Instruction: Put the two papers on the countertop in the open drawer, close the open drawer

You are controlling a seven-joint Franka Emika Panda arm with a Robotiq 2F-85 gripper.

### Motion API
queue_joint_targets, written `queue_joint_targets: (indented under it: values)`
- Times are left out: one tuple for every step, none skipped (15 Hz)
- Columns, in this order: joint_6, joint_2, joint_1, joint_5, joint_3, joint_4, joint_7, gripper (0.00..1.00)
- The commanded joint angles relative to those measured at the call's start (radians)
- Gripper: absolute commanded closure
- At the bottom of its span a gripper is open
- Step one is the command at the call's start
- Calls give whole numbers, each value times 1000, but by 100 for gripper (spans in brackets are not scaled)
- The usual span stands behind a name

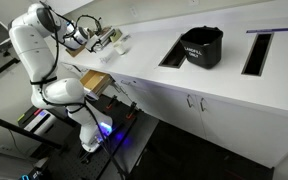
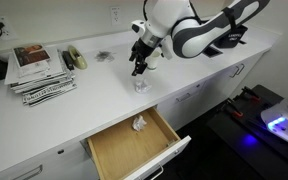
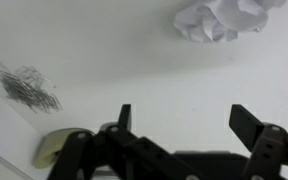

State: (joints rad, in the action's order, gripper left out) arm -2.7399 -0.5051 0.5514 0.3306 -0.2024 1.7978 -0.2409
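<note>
One crumpled white paper (image 2: 141, 85) lies on the white countertop (image 2: 199, 75), directly under my gripper (image 2: 137, 68). In the wrist view the paper (image 3: 219, 18) is at the top right, ahead of the open, empty fingers (image 3: 184, 120), which are apart from it. A second crumpled paper (image 2: 139, 123) lies inside the open drawer (image 2: 114, 150), which has a tan wood inside and sticks out below the counter edge. The drawer also shows in an exterior view (image 1: 92, 80) beside the robot base.
A stack of magazines (image 2: 39, 70) lies at the counter's far end. A dark wiry tangle (image 3: 29, 88) and a yellowish object (image 3: 59, 148) sit near the gripper. A black bin (image 1: 201, 47) stands between two dark cut-outs (image 1: 256, 52).
</note>
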Motion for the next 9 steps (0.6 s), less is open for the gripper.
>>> queue_joint_targets:
  values:
    - [201, 64, 29, 56, 45, 3, 140, 0]
    - [274, 74, 10, 31, 20, 1, 138, 0]
    - [325, 82, -2, 18, 4, 1, 138, 0]
    - [386, 89, -16, -9, -20, -2, 123, 0]
    - [434, 93, -31, -40, -44, -5, 101, 0]
    - [471, 96, -45, -69, -65, -6, 88, 0]
    - [499, 95, -56, -92, -81, -8, 83, 0]
    - [527, 94, -64, -112, -95, -12, 82, 0]
    - [546, 90, -69, -123, -103, -14, 86, 0]
